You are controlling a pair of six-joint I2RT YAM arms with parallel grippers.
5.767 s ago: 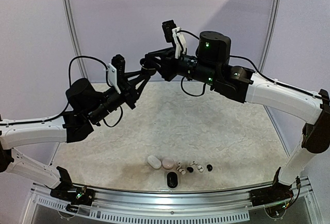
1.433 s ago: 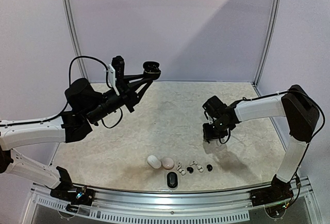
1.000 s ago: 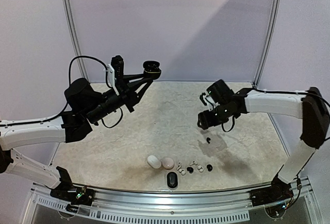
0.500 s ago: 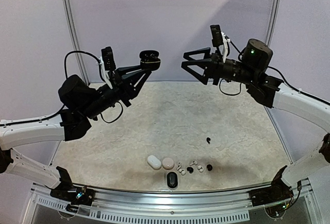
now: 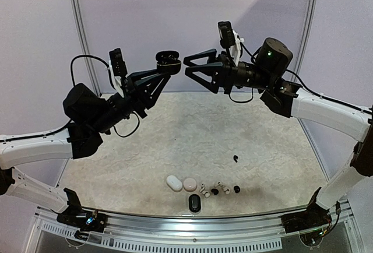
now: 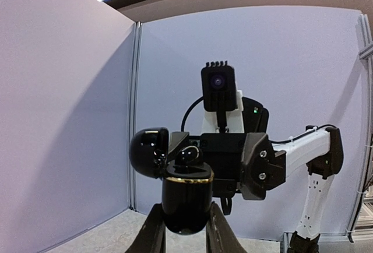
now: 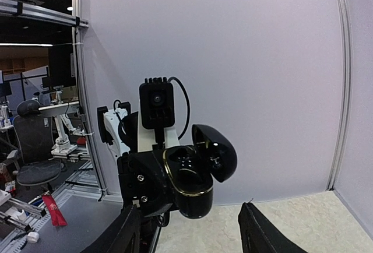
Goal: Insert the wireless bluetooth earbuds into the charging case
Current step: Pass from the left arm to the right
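Observation:
My left gripper [image 5: 164,70] is shut on a glossy black charging case [image 5: 168,59] with a gold rim and holds it high above the table, lid open. In the left wrist view the case [image 6: 186,197] stands upright between my fingers [image 6: 152,232], and a glossy black rounded bud [image 6: 190,155] sits in its top. My right gripper [image 5: 187,66] is open and empty, level with the case and just right of it; it also shows in the right wrist view [image 7: 192,236], facing the case [image 7: 195,192]. One black earbud [image 5: 235,159] lies alone on the table.
Near the table's front edge lie a white case [image 5: 173,183], a pink case [image 5: 190,184], a shut black case [image 5: 194,203] and a row of several white and black earbuds [image 5: 218,189]. Wall panels stand behind and at the right.
My right arm was low over the table, left a black earbud lying there, then rose and swung left to face the held case. My left arm lifted the case slightly.

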